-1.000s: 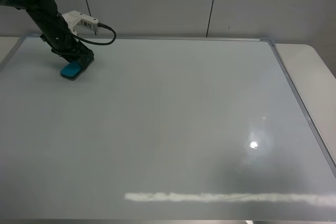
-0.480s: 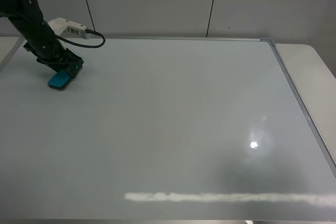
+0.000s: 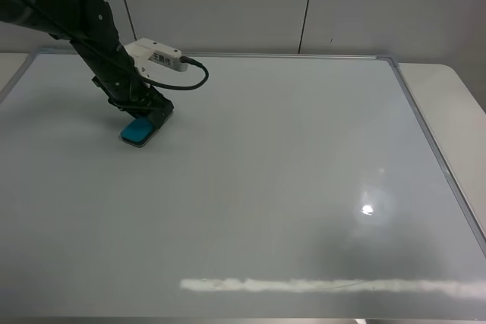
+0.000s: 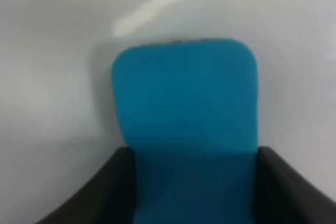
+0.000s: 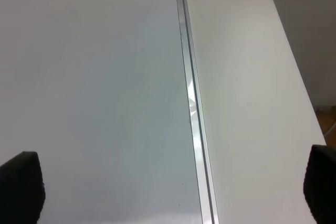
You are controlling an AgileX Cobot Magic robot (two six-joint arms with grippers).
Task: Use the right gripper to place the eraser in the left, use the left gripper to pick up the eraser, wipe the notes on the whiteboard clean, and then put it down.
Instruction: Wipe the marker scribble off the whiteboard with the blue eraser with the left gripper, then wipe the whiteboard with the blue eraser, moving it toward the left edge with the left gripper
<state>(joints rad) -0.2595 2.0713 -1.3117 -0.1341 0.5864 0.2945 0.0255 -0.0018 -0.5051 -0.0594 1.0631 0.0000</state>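
Note:
A blue eraser (image 3: pixel 137 132) lies flat on the whiteboard (image 3: pixel 250 187) in its upper left part. My left gripper (image 3: pixel 146 118) is shut on the eraser and presses it to the board. In the left wrist view the eraser (image 4: pixel 186 124) fills the middle, with a black finger (image 4: pixel 105 192) on each side of it. No notes show on the board. My right gripper (image 5: pixel 168 192) is open and empty, its black fingertips (image 5: pixel 21 182) wide apart over the board's right frame edge (image 5: pixel 191 108). It is out of the exterior high view.
The whiteboard's metal frame (image 3: pixel 425 134) runs along the right, with white table (image 3: pixel 456 119) beyond it. A grey panelled wall (image 3: pixel 304 5) stands behind. The left arm's cable (image 3: pixel 190 81) loops above the board. Light glare (image 3: pixel 367 209) sits at the lower right.
My left gripper moved the eraser left toward the board's edge, then back right and a little toward the front. The eraser stays gripped on the board.

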